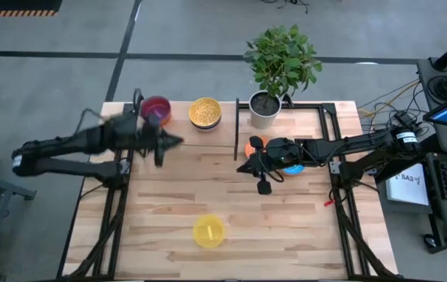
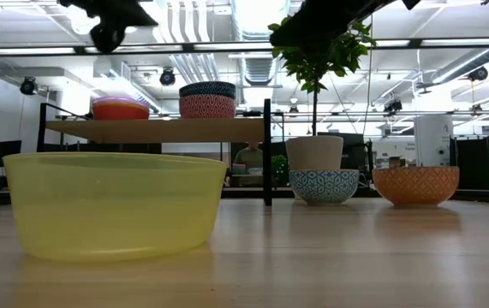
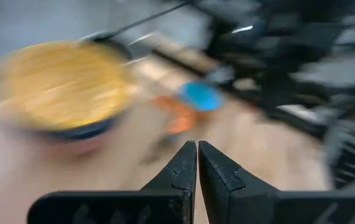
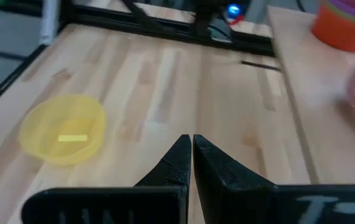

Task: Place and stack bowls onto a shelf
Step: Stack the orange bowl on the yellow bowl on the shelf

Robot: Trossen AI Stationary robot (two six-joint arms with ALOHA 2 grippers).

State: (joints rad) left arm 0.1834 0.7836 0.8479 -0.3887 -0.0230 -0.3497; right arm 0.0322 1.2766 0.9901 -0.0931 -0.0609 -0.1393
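My left jaws point(image 3: 197, 163) pinched empty by the shelf point(image 2: 154, 129), right jaws point(image 4: 191, 160) likewise mid-counter point(image 1: 286, 235).

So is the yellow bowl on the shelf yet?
No. The yellow bowl sits alone on the tabletop near its front edge, far from the shelf.

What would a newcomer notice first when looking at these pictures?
Probably the yellow bowl, alone on the table's near side and filling the low view's foreground. Next, the shelf at the far edge, carrying stacked bowls: a red-orange stack and a patterned stack. Above the table, the left pincer and the right pincer are both shut and empty, beside a potted plant.
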